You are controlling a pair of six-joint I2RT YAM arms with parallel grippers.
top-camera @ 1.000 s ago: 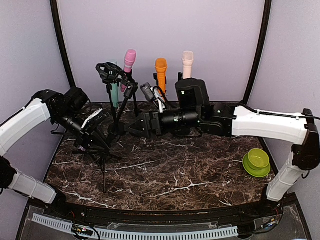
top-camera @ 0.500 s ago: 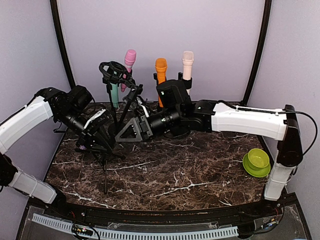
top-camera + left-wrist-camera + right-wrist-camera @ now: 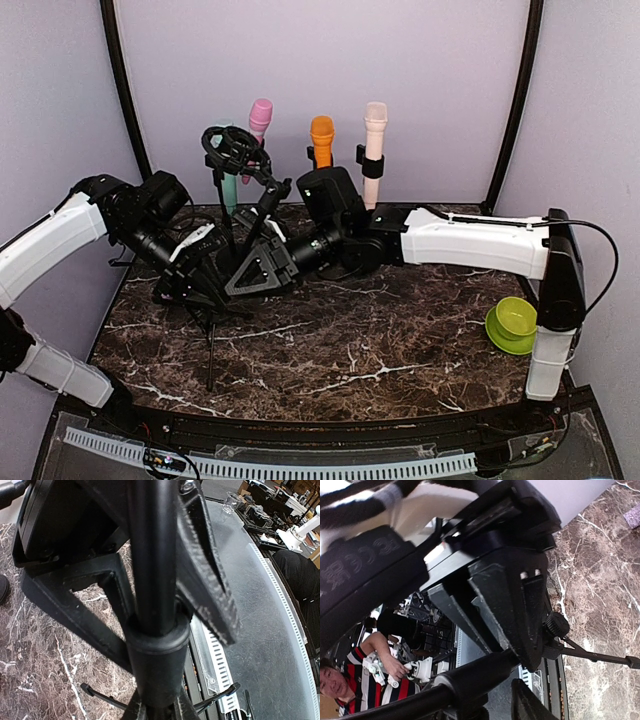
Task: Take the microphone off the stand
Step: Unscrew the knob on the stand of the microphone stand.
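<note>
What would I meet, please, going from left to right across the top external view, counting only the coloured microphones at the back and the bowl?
teal microphone → pink microphone → orange microphone → cream microphone → green bowl

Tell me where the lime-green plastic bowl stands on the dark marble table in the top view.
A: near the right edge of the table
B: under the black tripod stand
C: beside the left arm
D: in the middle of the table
A: the lime-green plastic bowl stands close to the right edge of the dark marble table, far from the black tripod stand on the left side.
</note>
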